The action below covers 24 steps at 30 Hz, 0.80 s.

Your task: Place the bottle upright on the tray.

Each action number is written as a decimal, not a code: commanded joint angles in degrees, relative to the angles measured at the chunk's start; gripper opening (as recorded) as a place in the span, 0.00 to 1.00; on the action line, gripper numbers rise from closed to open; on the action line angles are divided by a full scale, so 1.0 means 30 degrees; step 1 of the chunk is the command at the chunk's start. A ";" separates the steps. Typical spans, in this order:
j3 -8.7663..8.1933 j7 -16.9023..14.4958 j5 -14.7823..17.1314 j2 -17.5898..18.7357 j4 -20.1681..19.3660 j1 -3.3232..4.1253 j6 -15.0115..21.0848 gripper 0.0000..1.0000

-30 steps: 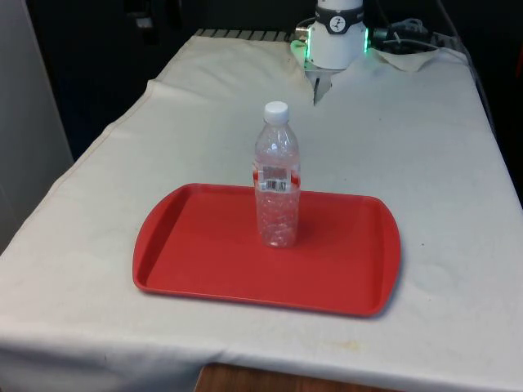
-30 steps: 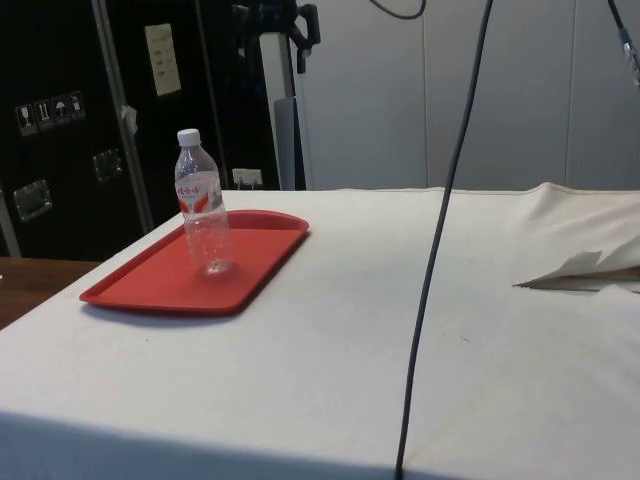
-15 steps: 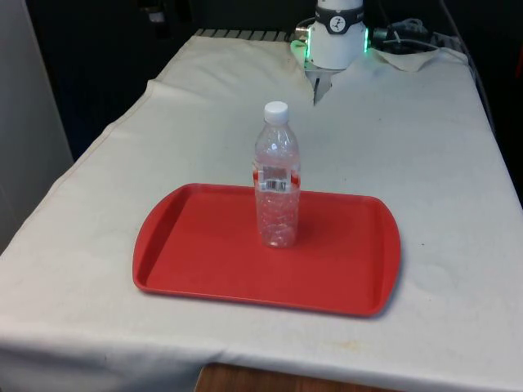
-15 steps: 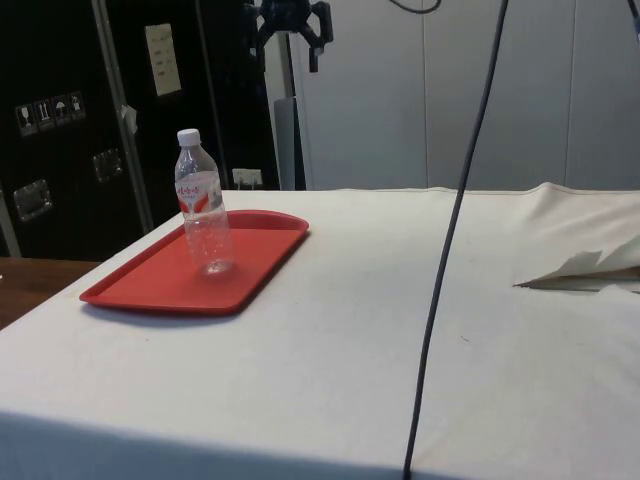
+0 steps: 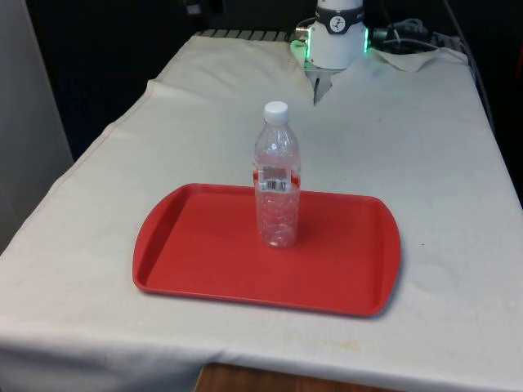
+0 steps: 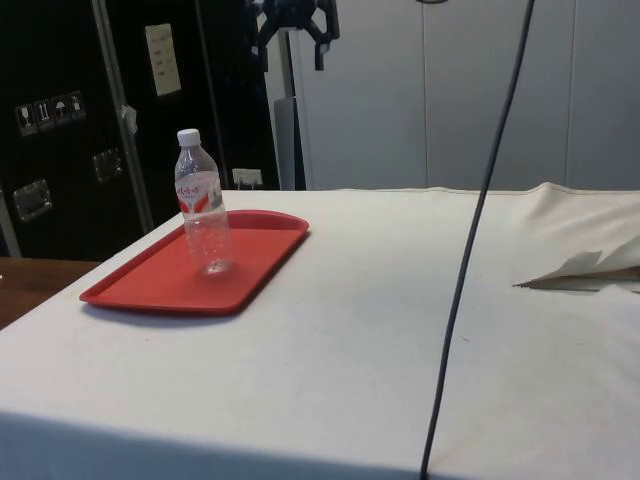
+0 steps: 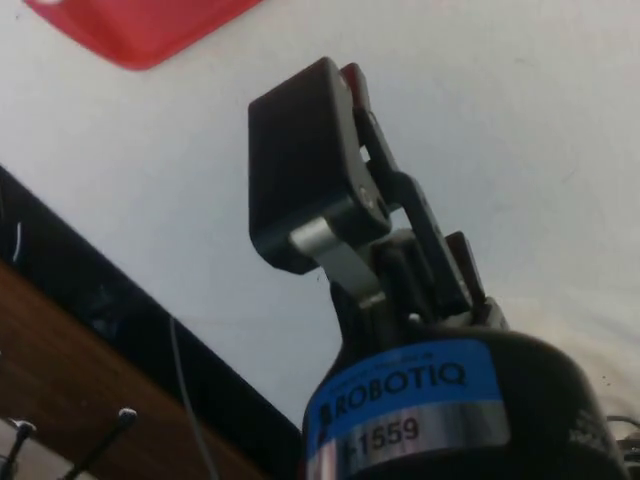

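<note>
A clear plastic bottle (image 5: 278, 180) with a white cap and a red label stands upright near the middle of the red tray (image 5: 196, 245). In the side view the bottle (image 6: 202, 205) rests on the tray (image 6: 150, 285) at the table's left end. My black gripper (image 6: 293, 30) hangs high above the table, well above the bottle and past the tray's far edge, open and holding nothing. A dark part of the gripper (image 5: 200, 6) shows at the front view's top edge. In the wrist view a black finger (image 7: 300, 170) points at the white cloth, with a corner of the tray (image 7: 130, 25) beyond it.
White cloth (image 5: 409, 147) covers the table around the tray. A dark cable (image 6: 470, 260) hangs down across the side view. A fold of cloth (image 6: 585, 270) lies at that view's right. The table's wooden edge (image 7: 60, 370) shows in the wrist view.
The gripper has drifted toward the front view's right along the top edge. The hanging cable has swung right in the side view. Bottle and tray have not moved.
</note>
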 commanded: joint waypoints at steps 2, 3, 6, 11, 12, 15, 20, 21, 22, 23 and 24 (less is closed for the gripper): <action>0.0134 0.0095 -0.0095 -0.0210 -0.0172 0.0000 0.0019 1.00; 0.0115 0.0363 -0.0458 -0.0516 -0.0497 0.0210 0.0516 1.00; 0.0611 0.0764 -0.0802 -0.1184 -0.1050 0.0191 0.0592 1.00; 0.1070 0.0840 -0.0726 -0.1528 -0.1280 0.0000 0.0172 1.00; 0.1280 0.1261 -0.1203 -0.2024 -0.1738 0.0153 0.0668 1.00; 0.1604 0.1528 -0.1394 -0.2426 -0.2063 0.0134 0.0726 1.00; 0.2158 0.1681 -0.1375 -0.2865 -0.2406 0.0000 0.0363 1.00; 0.2273 0.2024 -0.1738 -0.3170 -0.2712 0.0115 0.0879 1.00; 0.2368 0.2101 -0.1776 -0.3285 -0.2807 0.0115 0.0917 1.00; 0.2464 0.2158 -0.1795 -0.3380 -0.2903 0.0095 0.0936 1.00; 0.2578 0.2235 -0.1833 -0.3495 -0.2998 0.0115 0.0955 1.00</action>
